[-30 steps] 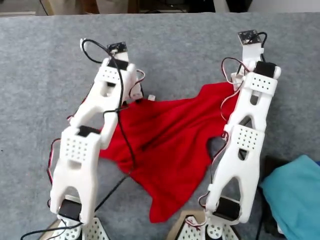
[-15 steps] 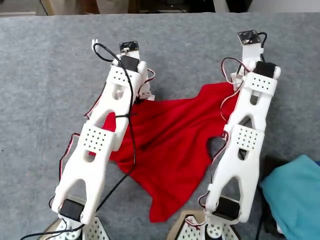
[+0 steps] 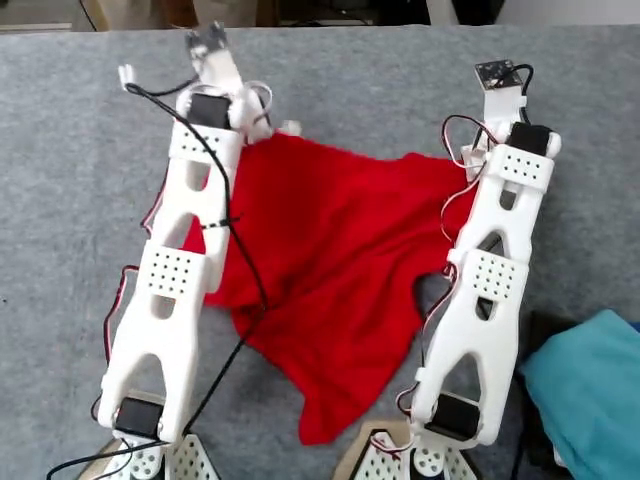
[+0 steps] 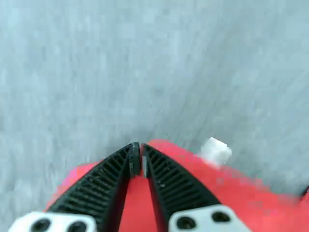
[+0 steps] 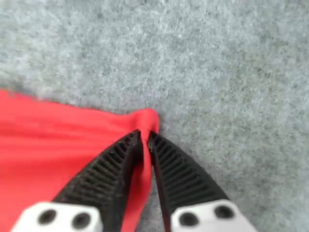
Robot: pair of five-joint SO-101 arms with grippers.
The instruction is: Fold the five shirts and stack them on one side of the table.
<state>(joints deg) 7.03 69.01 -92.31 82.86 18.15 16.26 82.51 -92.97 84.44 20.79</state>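
Two far corners of the red shirt [image 3: 330, 270] are held in the high view. The left gripper [image 3: 268, 125] is at the far left corner and the right gripper [image 3: 468, 158] at the far right. The cloth lies rumpled on the grey desk [image 3: 80, 150] between the arms, and a teal shirt [image 3: 590, 390] is heaped at the near right edge. In the left wrist view, the left gripper [image 4: 140, 157] is closed down on a red edge, just beside a small white tag [image 4: 216, 150]. In the right wrist view, the right gripper [image 5: 145, 135] is clamped on a bunched corner of the red shirt [image 5: 53, 145]. This looks like the spreading step before a first fold. The next move probably calls for drawing the far edge taut and laying it flat without either corner slipping.
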